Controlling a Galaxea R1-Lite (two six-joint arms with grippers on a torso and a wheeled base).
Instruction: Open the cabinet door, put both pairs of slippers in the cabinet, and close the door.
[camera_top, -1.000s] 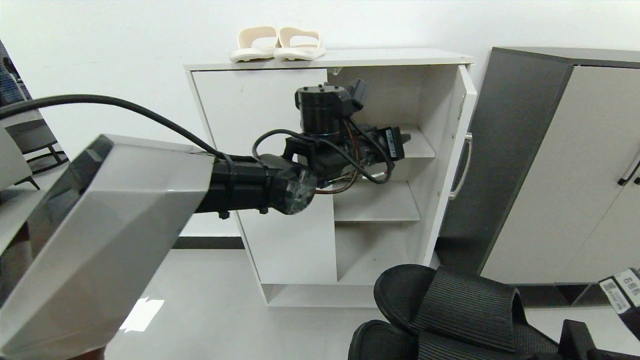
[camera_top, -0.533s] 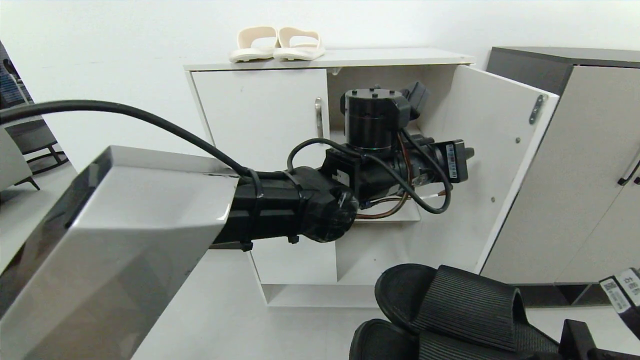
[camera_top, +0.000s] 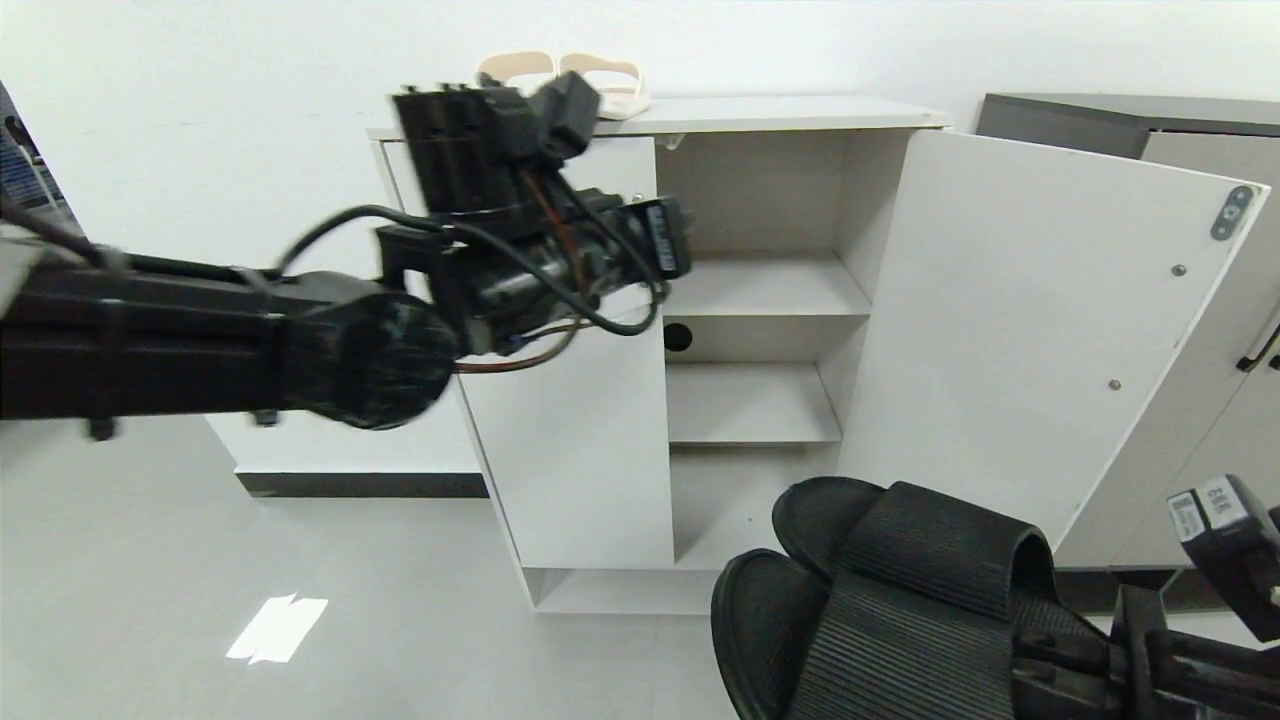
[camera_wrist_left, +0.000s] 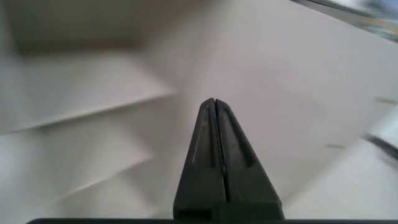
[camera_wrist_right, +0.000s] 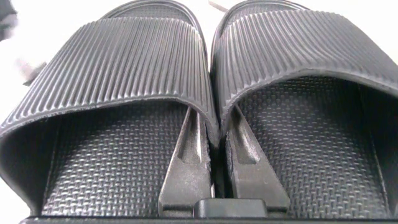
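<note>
A white wall (camera_top: 200, 100) and glossy floor (camera_top: 150, 560) frame the white cabinet (camera_top: 800, 112). Your left gripper (camera_wrist_left: 215, 102) is pressed fully together on nothing, raised before the closed left door (camera_top: 570, 450); a careless sweep could knock the cream slippers (camera_top: 618, 90) off the cabinet top. Your right gripper (camera_wrist_right: 213, 124) pinches the black slippers (camera_top: 900, 590) by their touching inner walls, low before the open half; they could slip free or snag a shelf (camera_top: 750, 405) edge. The open door (camera_top: 1020, 330) could swing into the grey cabinet (camera_top: 1100, 110). Count two pairs, four slippers; two doors, one open; two shelves.
</note>
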